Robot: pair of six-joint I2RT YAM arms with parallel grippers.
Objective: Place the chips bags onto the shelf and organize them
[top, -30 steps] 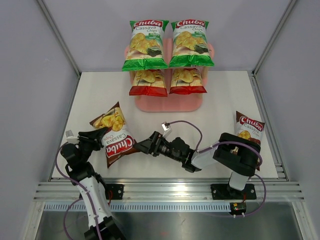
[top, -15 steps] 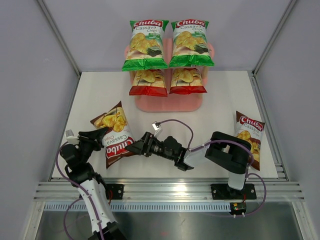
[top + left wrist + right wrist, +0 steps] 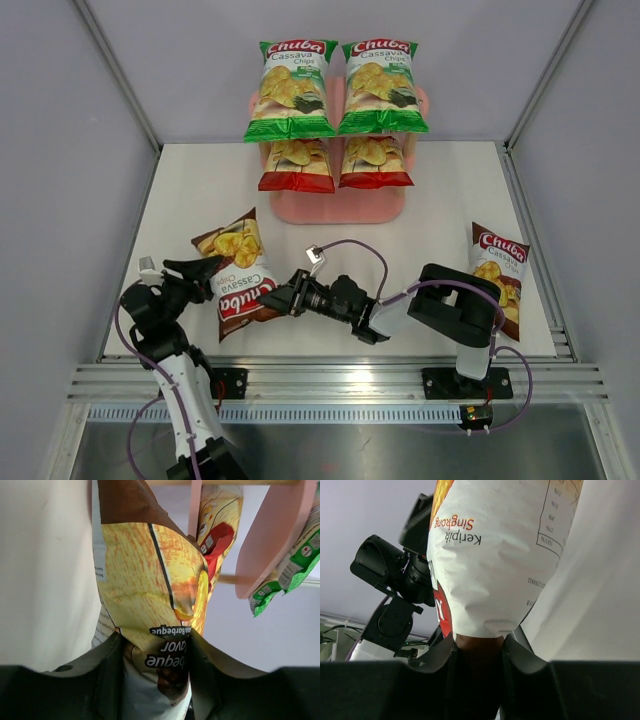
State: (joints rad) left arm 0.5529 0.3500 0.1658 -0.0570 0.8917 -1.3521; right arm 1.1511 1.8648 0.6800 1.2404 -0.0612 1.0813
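Gripping the dark brown bag [image 3: 240, 275] together, the left hand [image 3: 208, 275] is clamped on its left edge and the right hand [image 3: 275, 298] on its near end seal. The bag's long axis points away from the arm bases. The shelf [image 3: 335, 208] lies beyond it, far and to the right, and its lowest board shows no bag. A second brown bag [image 3: 497, 268] lies on the surface [image 3: 200, 190], far right.

Left bag [image 3: 240, 275], right bag [image 3: 497, 255] before shelf [image 3: 338, 208].
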